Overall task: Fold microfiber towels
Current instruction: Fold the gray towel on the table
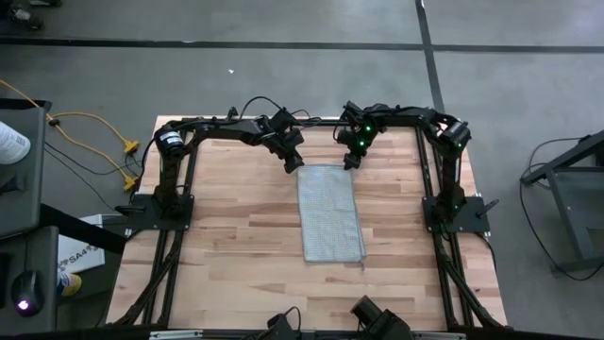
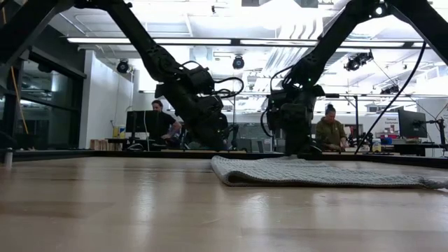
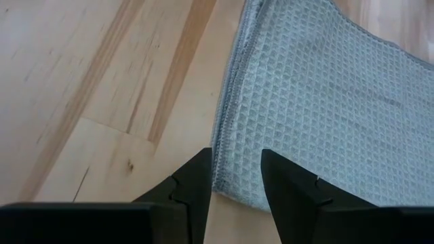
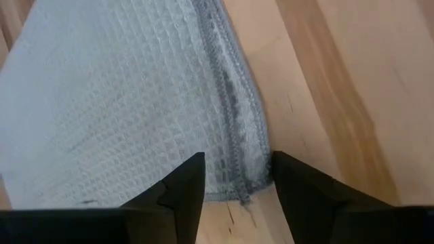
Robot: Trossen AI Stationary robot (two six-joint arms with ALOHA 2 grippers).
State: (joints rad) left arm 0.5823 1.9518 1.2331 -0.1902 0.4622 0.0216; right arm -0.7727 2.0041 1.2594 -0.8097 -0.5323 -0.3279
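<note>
Overhead, high view: microfiber towel (image 1: 330,213) lies as a long folded rectangle on the wooden surface (image 1: 236,236), near the middle and toward the far edge.
High view, left gripper (image 1: 293,162): at the towel's far left corner.
High view, right gripper (image 1: 353,160): at the towel's far right corner.
Low view, towel (image 2: 315,171): flat on the surface (image 2: 140,210), a rounded folded edge at its left end; both arms come down behind it.
Low view, left gripper (image 2: 210,143): low at the towel's far edge; fingers not discernible here.
Low view, right gripper (image 2: 297,145): likewise low behind the towel.
Low view, background: two people (image 2: 159,119) seated at desks beyond the surface.
Left wrist view, left gripper (image 3: 234,169): fingers apart, straddling the towel's (image 3: 325,115) hemmed corner, with cloth showing in the gap; nothing clamped.
Right wrist view, right gripper (image 4: 237,173): fingers apart over the towel's (image 4: 115,102) stitched corner; nothing clamped.
</note>
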